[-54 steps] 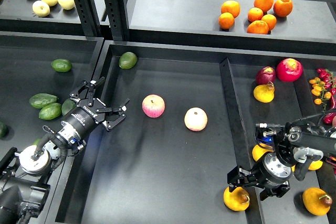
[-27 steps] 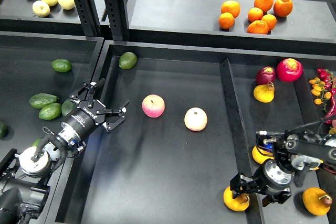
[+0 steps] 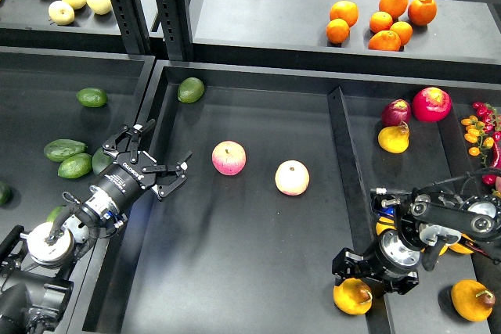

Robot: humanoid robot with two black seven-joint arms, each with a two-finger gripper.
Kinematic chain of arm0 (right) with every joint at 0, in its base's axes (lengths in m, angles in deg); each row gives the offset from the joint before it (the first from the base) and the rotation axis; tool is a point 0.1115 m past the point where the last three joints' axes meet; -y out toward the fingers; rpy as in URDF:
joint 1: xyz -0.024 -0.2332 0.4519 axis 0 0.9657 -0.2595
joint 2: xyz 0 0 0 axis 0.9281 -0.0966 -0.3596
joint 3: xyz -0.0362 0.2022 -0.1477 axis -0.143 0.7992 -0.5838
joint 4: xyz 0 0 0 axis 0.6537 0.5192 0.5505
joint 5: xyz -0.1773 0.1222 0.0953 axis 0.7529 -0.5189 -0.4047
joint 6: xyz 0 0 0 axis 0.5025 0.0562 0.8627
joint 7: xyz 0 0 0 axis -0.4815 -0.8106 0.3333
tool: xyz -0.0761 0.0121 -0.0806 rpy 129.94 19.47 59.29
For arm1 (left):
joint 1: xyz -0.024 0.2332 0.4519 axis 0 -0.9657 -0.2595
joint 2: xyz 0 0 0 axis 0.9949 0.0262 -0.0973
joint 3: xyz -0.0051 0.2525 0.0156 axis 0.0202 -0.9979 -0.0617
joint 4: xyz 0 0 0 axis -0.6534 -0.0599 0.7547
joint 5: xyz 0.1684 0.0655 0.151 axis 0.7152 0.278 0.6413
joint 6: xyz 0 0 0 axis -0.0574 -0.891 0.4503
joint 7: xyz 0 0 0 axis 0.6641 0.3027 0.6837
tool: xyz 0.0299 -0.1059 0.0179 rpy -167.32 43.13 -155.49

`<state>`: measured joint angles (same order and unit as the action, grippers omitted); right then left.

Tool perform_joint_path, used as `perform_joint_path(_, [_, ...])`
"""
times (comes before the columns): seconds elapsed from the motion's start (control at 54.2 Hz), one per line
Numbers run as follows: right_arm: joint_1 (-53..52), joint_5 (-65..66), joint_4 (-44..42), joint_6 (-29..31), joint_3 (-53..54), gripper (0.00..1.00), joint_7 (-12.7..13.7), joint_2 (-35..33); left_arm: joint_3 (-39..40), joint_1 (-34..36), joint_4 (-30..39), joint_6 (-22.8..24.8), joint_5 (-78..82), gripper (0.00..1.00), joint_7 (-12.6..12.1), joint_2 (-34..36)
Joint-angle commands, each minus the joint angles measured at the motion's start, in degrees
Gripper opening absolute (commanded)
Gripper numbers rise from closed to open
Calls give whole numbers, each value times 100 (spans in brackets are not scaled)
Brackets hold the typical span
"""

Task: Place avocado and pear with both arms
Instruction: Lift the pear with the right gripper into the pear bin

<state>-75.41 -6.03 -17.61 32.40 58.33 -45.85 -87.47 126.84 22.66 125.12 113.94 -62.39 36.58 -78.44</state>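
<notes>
My left gripper [image 3: 168, 145] is open and empty over the left edge of the centre tray [image 3: 258, 271]. Just left of it, elongated dark green avocados [image 3: 63, 149] lie in the left bin, and one of them [image 3: 99, 160] is partly hidden behind the gripper. My right gripper [image 3: 354, 266] is open, pointing down-left, with its fingers at the top of a plump yellow-orange pear [image 3: 351, 298] at the front right of the centre tray. The pear rests on the tray floor against the divider.
Two pink-and-yellow apples [image 3: 228, 157] [image 3: 291, 177] and a green avocado [image 3: 190, 89] lie in the centre tray. More pears [image 3: 472, 299] [image 3: 393, 138] and red fruit [image 3: 431, 103] lie in the right bin. Oranges [image 3: 381, 21] sit on the back shelf. A round green avocado [image 3: 91, 97] lies far left.
My right gripper has moved slightly left and down, closer onto the pear. My left gripper has drawn back a little to the left. The fruit has not moved.
</notes>
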Motion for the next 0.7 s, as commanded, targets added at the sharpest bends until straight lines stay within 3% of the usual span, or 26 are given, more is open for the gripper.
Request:
perform_joint_path(0.0, [2,0,-40,0,12,81,0,46,0,-9,18,0,1,99,0,0])
perform_joint_path(0.147, [28,-18,-31,0,12,70,0,46,0,-18,36,0,1,99,0,0])
perform_joint_path(0.166, [54,-52,-31,0,12,64,0,29,0,-27,36,0,1,99,0,0])
perform_joint_path(0.369, [134,-377,-5,0,-6,29,0,-15,0,-35,36,0,1,99,0,0])
perform_joint_path(0.682, [-51,-1133,241,0,12,15,0,-77,0,-36,36,0,1,99,0,0])
